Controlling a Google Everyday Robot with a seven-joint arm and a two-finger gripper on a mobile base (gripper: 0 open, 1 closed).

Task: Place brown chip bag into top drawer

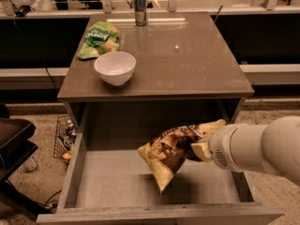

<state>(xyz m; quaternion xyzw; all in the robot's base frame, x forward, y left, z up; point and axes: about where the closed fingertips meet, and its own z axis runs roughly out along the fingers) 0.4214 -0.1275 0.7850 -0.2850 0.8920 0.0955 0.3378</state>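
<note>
The brown chip bag [171, 151], dark brown with pale yellow ends, hangs tilted in the air over the middle of the open top drawer [117, 184]. My gripper [200, 146] comes in from the right at the end of the thick white arm [253, 146] and is opening at the bag's right end. The bag's lower yellow corner points down, close above the drawer's pale grey bottom. The gripper is mostly hidden behind the bag and the arm housing.
On the cabinet top [187, 64] stand a white bowl [115, 67], a green chip bag [98, 39] and a drink can [140, 8] at the back. A black chair [11, 149] stands at the left, and a wire basket [63, 137] sits on the floor.
</note>
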